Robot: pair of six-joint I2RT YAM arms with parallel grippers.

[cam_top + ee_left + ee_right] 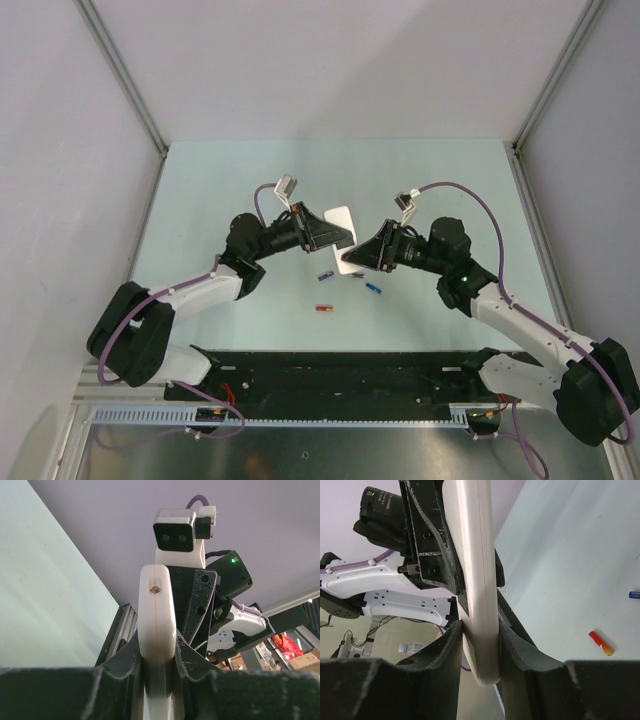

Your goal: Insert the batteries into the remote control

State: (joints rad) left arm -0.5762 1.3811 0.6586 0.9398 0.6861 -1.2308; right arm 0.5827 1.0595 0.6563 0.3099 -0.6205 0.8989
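Right wrist view: the remote control (477, 570) is squeezed, it seems, between the fingers of the right pincer (480, 627). Farther along, it is clamped tight by the left pincer (157, 647).

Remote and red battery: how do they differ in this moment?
The remote is white and long; the red battery is much shorter. The left gripper and right gripper hold the remote in the air; the red battery lies loose on the table. Both are slim.
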